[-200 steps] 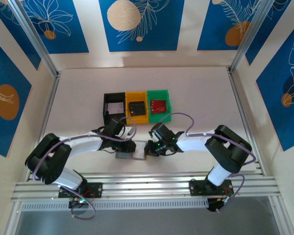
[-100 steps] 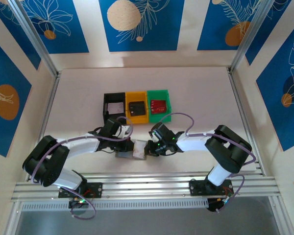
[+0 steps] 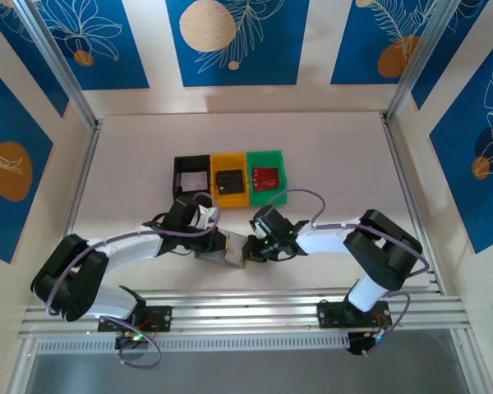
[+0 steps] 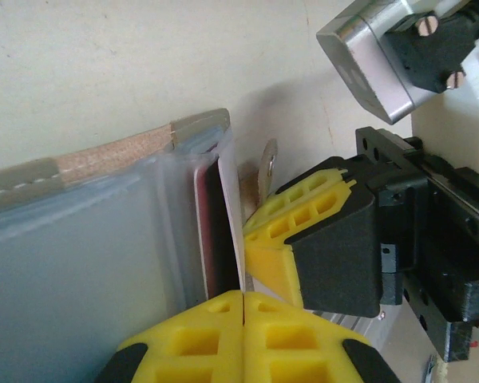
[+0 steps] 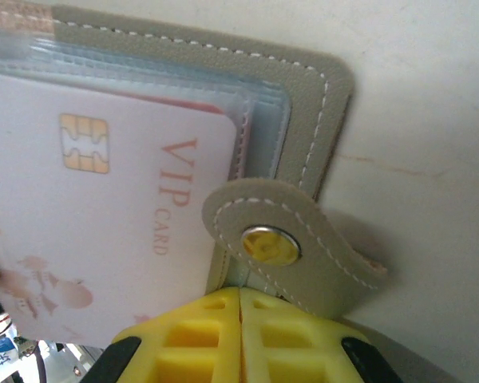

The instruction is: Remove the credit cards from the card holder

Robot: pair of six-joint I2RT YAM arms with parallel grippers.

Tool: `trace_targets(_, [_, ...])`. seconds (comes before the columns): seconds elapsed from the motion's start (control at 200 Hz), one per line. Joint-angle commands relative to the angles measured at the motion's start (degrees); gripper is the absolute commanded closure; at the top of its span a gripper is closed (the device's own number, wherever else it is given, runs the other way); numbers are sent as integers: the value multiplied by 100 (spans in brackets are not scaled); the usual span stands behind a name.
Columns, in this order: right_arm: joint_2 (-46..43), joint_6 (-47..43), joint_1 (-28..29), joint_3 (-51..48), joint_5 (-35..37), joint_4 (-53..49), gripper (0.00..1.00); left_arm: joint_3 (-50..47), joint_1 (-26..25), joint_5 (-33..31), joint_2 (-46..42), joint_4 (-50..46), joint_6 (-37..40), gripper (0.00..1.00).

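The grey card holder (image 3: 228, 254) lies open near the table's front edge between both grippers. In the left wrist view its grey cover (image 4: 199, 124) and clear sleeves show their broad side. My left gripper (image 4: 243, 302) (image 3: 216, 240) is shut on the thin edge of a pale credit card (image 4: 233, 227), and a dark red card (image 4: 211, 231) sits beside it in a sleeve. The right wrist view has the pale pink VIP card (image 5: 128, 199) with its chip lying over the holder (image 5: 303, 104). My right gripper (image 5: 239, 302) (image 3: 249, 246) is shut on the holder's edge below the snap tab (image 5: 287, 247).
A row of black (image 3: 179, 176), yellow (image 3: 229, 197) and green (image 3: 276, 168) bins stands just behind the holder, each with a card inside. The right gripper's yellow fingers (image 4: 303, 215) sit close against the left gripper. The aluminium rail (image 3: 246, 308) runs along the near edge.
My left gripper has closed on the card's edge, and the left arm has lifted a little. The holder now looks tilted up. The right arm has stayed put.
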Motion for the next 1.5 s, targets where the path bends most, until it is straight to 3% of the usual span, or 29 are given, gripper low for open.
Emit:
trace_targets(0.0, [198,-103,73,-186,172,-485,92,-25,141,209,-252,0,110,100])
trace_targets(0.595, [83,-180,-67,-267,170,-539,92,22,327,-75,-887,-441,36,100])
trace_targets(1.21, [-308,-384,-148,-298,77,-563,92,-161,381,-82,-1138,-267,-207,100])
trace_targets(1.345, [-811,-574,-207,-270,163,-744,89,-169,381,-128,-1289,-243,-313,100])
trace_targets(1.496, [-1214,-760,-315,-173,256,-1013,78,-158,372,-194,-1413,-183,-466,100])
